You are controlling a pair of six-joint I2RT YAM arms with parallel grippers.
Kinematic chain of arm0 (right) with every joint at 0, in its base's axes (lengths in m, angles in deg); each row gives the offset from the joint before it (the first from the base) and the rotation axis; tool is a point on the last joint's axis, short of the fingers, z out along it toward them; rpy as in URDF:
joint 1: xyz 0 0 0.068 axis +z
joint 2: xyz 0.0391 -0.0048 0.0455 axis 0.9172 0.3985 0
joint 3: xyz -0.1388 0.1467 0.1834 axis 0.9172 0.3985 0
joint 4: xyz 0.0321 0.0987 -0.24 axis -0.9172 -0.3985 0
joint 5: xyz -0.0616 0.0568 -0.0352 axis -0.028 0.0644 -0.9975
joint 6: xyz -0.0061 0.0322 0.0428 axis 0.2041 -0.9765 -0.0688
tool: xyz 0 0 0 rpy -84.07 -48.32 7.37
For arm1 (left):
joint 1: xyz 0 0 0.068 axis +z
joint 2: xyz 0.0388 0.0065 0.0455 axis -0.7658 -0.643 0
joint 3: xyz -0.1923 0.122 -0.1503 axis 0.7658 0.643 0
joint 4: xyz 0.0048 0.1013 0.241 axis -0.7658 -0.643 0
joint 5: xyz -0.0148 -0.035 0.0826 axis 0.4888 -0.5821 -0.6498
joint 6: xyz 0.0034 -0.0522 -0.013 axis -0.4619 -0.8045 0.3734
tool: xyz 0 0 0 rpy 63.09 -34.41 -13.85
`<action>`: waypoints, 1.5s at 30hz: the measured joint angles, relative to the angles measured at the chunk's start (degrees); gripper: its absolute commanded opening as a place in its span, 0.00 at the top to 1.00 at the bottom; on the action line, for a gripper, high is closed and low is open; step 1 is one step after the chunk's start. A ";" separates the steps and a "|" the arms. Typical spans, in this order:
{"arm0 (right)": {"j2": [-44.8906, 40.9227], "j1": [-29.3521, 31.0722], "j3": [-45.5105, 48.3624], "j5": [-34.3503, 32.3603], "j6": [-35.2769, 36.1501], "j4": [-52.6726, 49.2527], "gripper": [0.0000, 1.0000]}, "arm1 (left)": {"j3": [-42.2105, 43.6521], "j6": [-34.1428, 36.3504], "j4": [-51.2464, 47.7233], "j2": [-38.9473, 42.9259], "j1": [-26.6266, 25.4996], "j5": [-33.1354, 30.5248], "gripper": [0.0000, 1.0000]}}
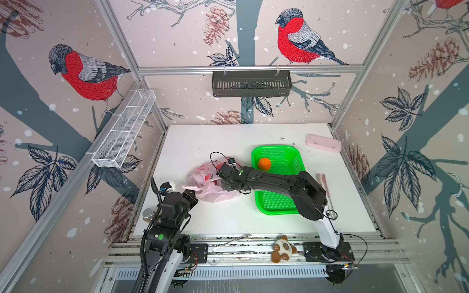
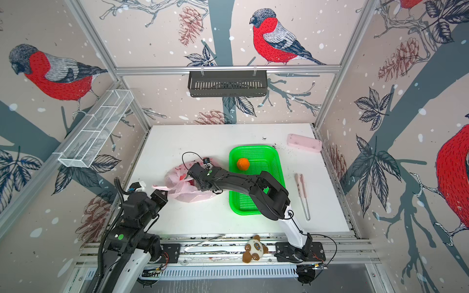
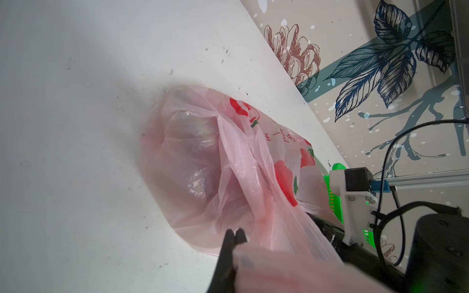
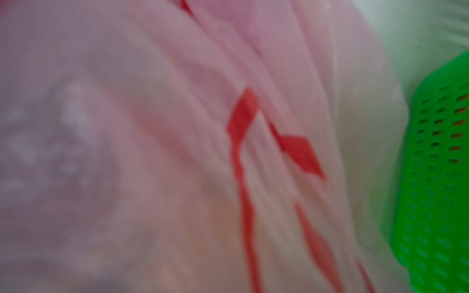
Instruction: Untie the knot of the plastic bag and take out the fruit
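The pink translucent plastic bag (image 1: 209,195) (image 2: 181,195) lies crumpled on the white table, left of the green basket (image 1: 276,148). My left gripper (image 1: 191,193) (image 3: 236,233) is shut on a stretched pink edge of the bag at its near left side. My right gripper (image 1: 220,176) (image 2: 195,177) reaches into the bag's mouth from the right; its fingertips are hidden by plastic, and pink film (image 4: 177,126) fills the right wrist view. One orange fruit (image 1: 264,163) (image 2: 243,164) sits in the basket. The knot does not show.
A pale-pink block (image 1: 323,143) lies at the back right of the table and pink tongs (image 2: 302,195) right of the basket. A plush toy (image 1: 283,250) rests on the front rail. A small jar (image 1: 148,215) stands by the left arm.
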 measured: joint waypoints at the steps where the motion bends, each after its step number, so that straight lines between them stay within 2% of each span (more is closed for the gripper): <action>1: -0.13 0.04 0.13 0.59 0.37 0.72 0.04 | 0.07 0.00 0.17 0.00 0.00 0.00 1.00; 9: -0.35 1.64 -1.95 4.07 3.85 3.37 0.04 | 1.09 0.07 1.03 -0.48 0.00 0.44 1.00; 17: -1.01 3.39 -6.91 -1.11 5.64 -0.98 0.08 | 1.60 0.02 1.79 -0.61 0.00 1.31 1.00; 24: 0.17 2.75 -7.69 -1.75 7.17 -1.77 0.12 | 1.64 0.02 1.95 -0.31 0.00 1.40 1.00; 45: 2.60 1.40 -3.74 7.32 7.28 -2.51 0.09 | 1.70 -0.07 1.95 -0.24 0.00 1.42 1.00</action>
